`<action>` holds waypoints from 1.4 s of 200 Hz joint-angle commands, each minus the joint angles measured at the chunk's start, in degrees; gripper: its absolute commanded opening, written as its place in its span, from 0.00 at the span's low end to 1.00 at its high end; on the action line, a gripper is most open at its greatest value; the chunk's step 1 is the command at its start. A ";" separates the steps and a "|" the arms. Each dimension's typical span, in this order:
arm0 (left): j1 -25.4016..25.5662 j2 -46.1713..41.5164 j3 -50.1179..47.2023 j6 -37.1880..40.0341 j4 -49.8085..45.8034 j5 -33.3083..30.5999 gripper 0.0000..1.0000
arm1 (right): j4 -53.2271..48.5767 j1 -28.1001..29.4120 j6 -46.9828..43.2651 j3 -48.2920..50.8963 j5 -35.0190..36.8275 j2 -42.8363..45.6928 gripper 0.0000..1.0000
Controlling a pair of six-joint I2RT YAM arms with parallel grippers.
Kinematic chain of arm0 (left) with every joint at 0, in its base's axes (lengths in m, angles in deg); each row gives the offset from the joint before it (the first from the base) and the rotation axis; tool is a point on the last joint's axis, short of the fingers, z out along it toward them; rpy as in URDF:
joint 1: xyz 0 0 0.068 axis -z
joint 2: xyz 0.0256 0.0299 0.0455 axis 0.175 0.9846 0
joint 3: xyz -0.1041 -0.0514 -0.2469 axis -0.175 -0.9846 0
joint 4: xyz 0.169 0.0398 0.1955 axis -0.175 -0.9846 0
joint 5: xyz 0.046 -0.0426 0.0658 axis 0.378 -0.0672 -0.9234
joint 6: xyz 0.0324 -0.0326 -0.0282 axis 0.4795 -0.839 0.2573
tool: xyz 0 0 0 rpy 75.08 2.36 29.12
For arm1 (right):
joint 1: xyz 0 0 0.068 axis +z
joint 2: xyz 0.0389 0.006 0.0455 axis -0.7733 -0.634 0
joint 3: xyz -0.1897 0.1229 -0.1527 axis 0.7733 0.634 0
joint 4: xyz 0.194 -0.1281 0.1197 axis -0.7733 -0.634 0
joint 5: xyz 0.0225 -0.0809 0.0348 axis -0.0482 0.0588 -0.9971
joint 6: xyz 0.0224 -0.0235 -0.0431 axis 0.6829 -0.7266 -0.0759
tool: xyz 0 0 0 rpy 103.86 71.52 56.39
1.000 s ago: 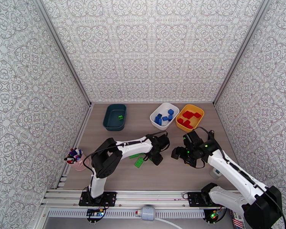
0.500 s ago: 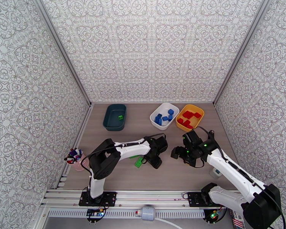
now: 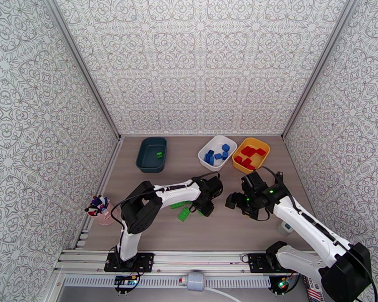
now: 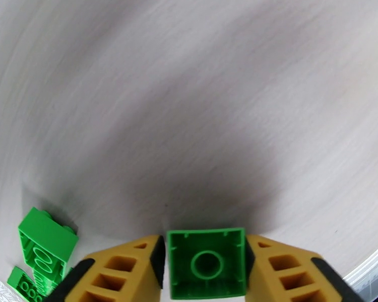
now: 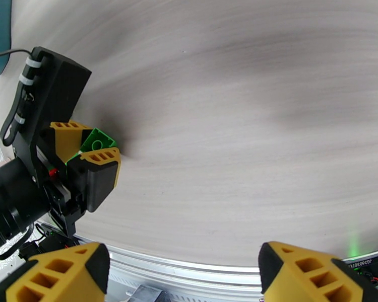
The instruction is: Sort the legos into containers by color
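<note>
L fingers (image 4: 123, 270) clamped on a green brick (image 4: 207, 265) right down by the tabletop (image 4: 189, 96) w/ a few more green bricks (image 4: 40, 245) lying near, R fingers (image 5: 63, 273) spread wide w/ nothing in them, blues (image 3: 215, 156) in the white tub (image 3: 218, 141), reds (image 3: 248, 151) in the yellow tub (image 3: 263, 145), teal tub (image 3: 146, 156) far left.

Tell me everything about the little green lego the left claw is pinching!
The green brick is small, square and made of shiny plastic. Its hollow underside, with one round tube in the middle, faces the wrist camera. The yellow fingers of the left gripper press on two opposite sides and hold it squarely. It sits just over the pale wood-look table. Whether it touches the table cannot be told.
</note>
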 commanded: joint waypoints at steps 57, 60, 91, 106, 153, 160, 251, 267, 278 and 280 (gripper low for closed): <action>-5.39 -8.11 -1.39 -3.62 -0.22 2.48 0.36 | 9.52 0.03 0.38 -2.94 -6.74 -7.53 0.77; -5.94 -8.63 -1.37 -3.85 -0.12 2.74 0.36 | 10.21 0.38 0.50 -3.33 -7.25 -8.14 0.77; -12.84 -13.17 -1.34 -5.74 1.15 5.92 0.36 | 14.45 4.96 0.09 -11.36 -10.37 -17.98 0.76; -17.24 -15.06 -1.69 -7.19 2.22 7.51 0.36 | 14.89 7.46 -0.97 -17.53 -12.00 -23.82 0.75; -32.58 -17.51 -0.14 -10.21 2.29 8.35 0.36 | 13.13 11.42 -4.14 -38.96 -18.52 -41.22 0.74; -34.74 -17.26 0.76 -10.38 1.82 7.79 0.36 | 12.31 11.56 -4.45 -42.23 -19.27 -43.20 0.74; -50.11 -0.33 24.51 -8.87 -6.23 0.70 0.48 | 2.17 10.43 -8.77 -56.78 -18.00 -51.46 0.74; -50.51 2.11 28.07 -8.43 -7.67 -0.03 0.65 | 1.92 9.49 -9.15 -55.56 -17.43 -50.46 0.75; -50.43 2.64 29.45 -8.12 -8.25 -0.22 0.69 | 1.58 8.91 -9.46 -54.77 -16.82 -49.83 0.75; -50.43 2.69 29.49 -8.11 -8.31 -0.23 0.70 | 1.55 8.81 -9.50 -54.48 -16.68 -49.67 0.75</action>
